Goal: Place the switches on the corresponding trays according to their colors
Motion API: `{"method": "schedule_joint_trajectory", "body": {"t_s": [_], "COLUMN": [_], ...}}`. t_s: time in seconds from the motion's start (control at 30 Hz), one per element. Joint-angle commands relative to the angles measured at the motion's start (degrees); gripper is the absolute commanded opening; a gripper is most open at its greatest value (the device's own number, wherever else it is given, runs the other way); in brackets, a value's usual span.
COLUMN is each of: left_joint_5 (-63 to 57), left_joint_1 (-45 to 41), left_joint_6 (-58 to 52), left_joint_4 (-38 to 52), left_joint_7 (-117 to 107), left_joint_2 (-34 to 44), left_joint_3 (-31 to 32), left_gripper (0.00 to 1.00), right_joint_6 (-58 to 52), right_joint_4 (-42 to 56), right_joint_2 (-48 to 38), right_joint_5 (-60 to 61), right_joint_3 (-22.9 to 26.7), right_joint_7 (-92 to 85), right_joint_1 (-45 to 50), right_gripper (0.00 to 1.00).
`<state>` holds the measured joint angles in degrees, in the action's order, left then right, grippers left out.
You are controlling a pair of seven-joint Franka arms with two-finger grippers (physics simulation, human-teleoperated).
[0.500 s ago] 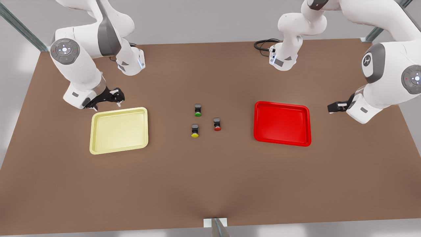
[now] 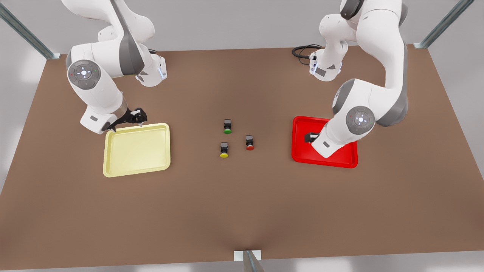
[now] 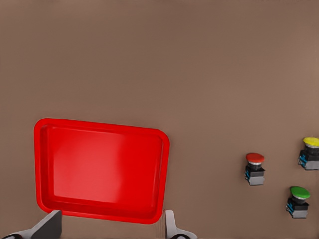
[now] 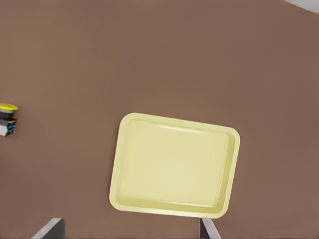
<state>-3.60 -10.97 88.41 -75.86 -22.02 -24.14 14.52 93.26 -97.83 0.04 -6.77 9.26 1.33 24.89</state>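
- Front view: red switch point(image 2: 250, 142), yellow switch point(image 2: 224, 150) and green switch point(image 2: 227, 126) sit mid-bench point(image 2: 242, 211), untouched. Left gripper point(image 2: 311, 137) hovers over red tray point(image 2: 300, 156); right gripper point(image 2: 138, 118) at yellow tray's point(image 2: 136, 172) 11 o'clock rim.
- Left wrist view: fingers point(image 3: 49, 225) wide, empty; red switch point(image 3: 254, 168) lies at 3 o'clock of red tray point(image 3: 102, 211). Judgement: centre above the cap before descending.
- Right wrist view: fingers point(image 4: 48, 228) wide; yellow switch point(image 4: 7, 119) at 9 o'clock of yellow tray point(image 4: 167, 210).

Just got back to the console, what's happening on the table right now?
Nothing has been picked up yet. The red switch, yellow switch and green switch sit together on the brown table, between the two empty trays. The left pincer hangs open over the red tray, on the front view's right. The right pincer is open at the far edge of the yellow tray, on the front view's left. Neither pincer is touching a switch.
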Motion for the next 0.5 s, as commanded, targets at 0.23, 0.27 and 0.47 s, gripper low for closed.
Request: {"method": "schedule_joint_trajectory", "body": {"t_s": [0.23,0.27,0.47], "left_joint_5": [-4.05,-3.78,-2.91], "left_joint_1": [-16.17,-19.79,-25.86], "left_joint_6": [4.93,4.93,5.19], "left_joint_4": [4.84,5.98,9.32], "left_joint_7": [-14.71,-17.18,-31.24], "left_joint_2": [-8.12,-9.08,-14.36], "left_joint_3": [-4.5,-6.88,-7.32], "left_gripper": [1.0,1.0,1.0], "right_joint_6": [0.0,0.17,-4.57], "right_joint_4": [1.15,2.64,12.66], "right_joint_2": [2.95,3.82,8.92], "right_joint_5": [0.09,0.09,3.43], "right_joint_3": [0.32,0.32,0.41], "right_joint_7": [-0.1,-0.63,-1.95], "right_joint_1": [1.48,1.31,-1.16], "right_gripper": [1.0,1.0,1.0]}}
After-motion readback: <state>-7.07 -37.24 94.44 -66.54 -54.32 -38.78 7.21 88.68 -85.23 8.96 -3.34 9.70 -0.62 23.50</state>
